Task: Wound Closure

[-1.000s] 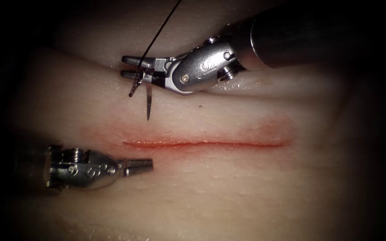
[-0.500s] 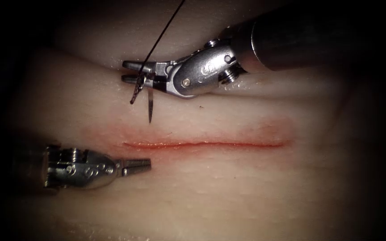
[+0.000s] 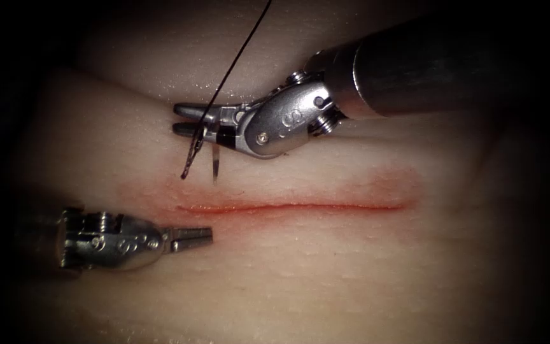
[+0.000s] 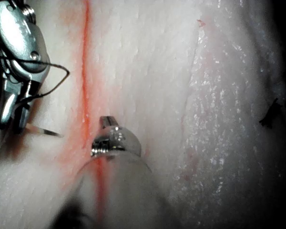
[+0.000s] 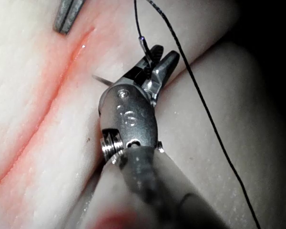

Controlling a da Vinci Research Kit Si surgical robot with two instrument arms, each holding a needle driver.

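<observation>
Two grippers: my right gripper [image 3: 184, 119] pinches the thin curved steel needle [image 3: 214, 164] mid-curve, tip pointing to 6 o'clock above the red cut [image 3: 288, 206], clear of the pale tissue [image 3: 351, 267]; my left gripper [image 3: 198, 237], pressed together and empty, sits at 7 o'clock.

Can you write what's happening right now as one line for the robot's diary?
right tool: holds needle, tip above cut, not in tissue | thread: trails up | left tool: shut, holds nothing

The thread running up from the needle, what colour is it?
Black. The thread shows best in the endoscope view, rising from the right gripper.
</observation>
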